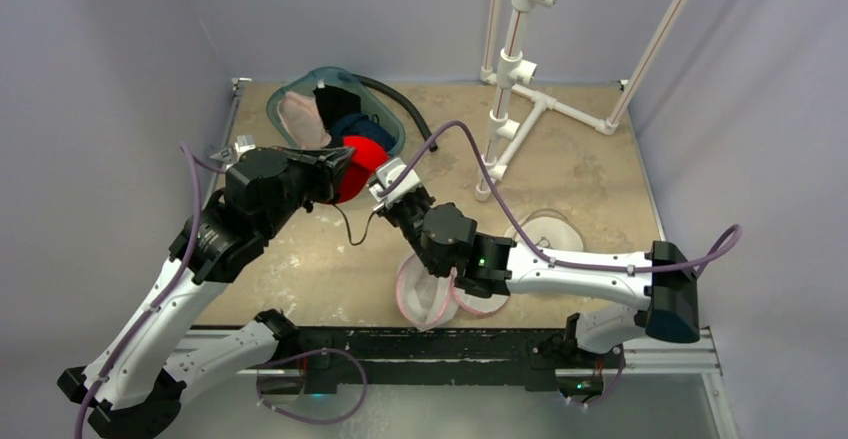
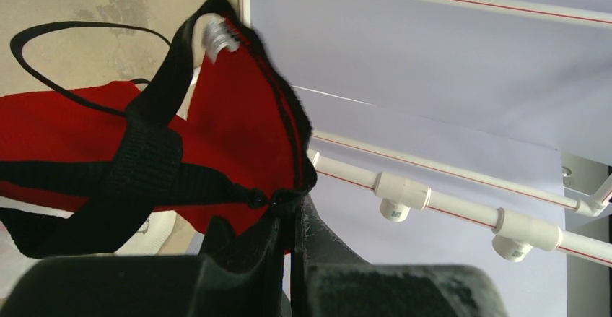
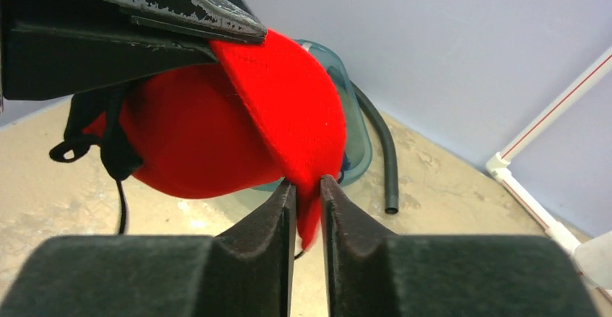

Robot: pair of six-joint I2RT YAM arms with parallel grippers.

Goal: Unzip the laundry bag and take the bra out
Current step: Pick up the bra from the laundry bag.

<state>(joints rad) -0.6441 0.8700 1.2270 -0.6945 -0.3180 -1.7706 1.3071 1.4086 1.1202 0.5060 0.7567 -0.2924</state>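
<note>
Both grippers are closed on the bra [image 1: 362, 159]: the left gripper [image 2: 292, 209] is clamped on a black seam, the right gripper [image 3: 308, 187] is pinched on a red cup's edge. The bra is held up over the table [image 1: 600, 179], just before the bin [image 1: 390, 114]. A pipe rack [image 1: 515, 69] is stood at the back right. The bag [image 1: 425, 294] is laid under the right arm. A hose [image 1: 400, 104] is curved behind the bin.
</note>
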